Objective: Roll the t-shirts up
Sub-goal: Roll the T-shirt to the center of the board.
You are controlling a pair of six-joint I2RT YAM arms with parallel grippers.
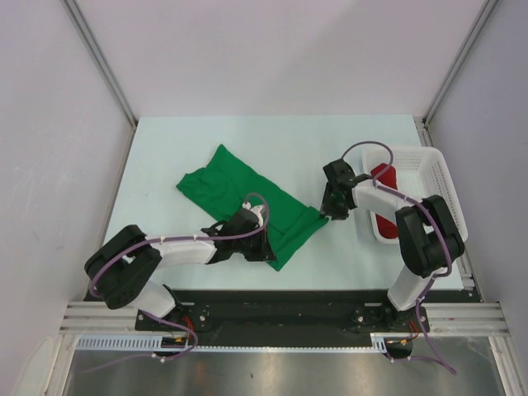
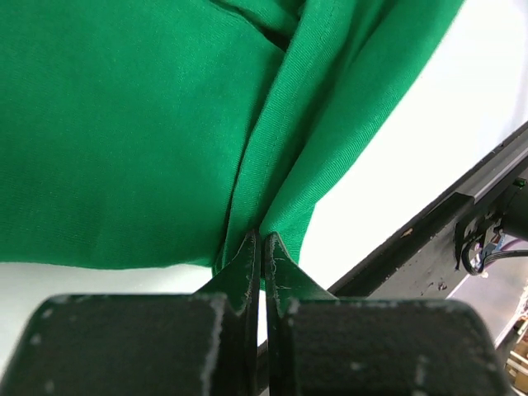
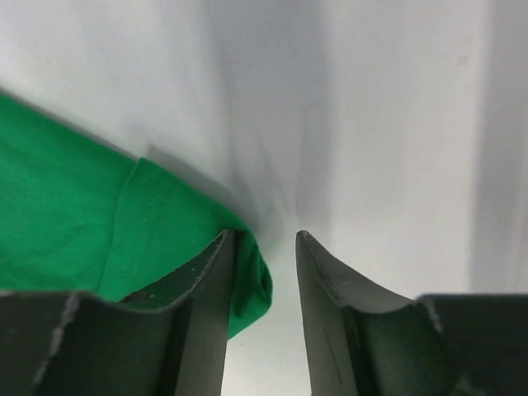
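Cloth is filling most of the left wrist view. The green t-shirt (image 2: 132, 124) is lying spread just ahead of the left pincer (image 2: 262, 243), whose two fingers are pressing tight together on a gathered fold at the shirt's near edge. Creases are fanning away from the tips.

In the overhead view this pincer is sitting low at the shirt's nearest corner. The rest of the garment is stretching away from it across the table (image 1: 289, 140), toward the far left.

The right pincer (image 3: 264, 239) is pointing down at the shirt's other near corner, on the side away from the left pincer. Its fingers are standing a narrow gap apart and gripping nothing. A hemmed corner of the green cloth is lying against the inner face of the finger (image 3: 198, 313) on the left of the wrist view and is poking a little into the gap. The other finger is hanging over bare table.

Just beyond the right pincer, on its outer side, the red t-shirt (image 1: 384, 198) is lying rolled inside a white mesh basket (image 1: 445, 186), apart from the green one.
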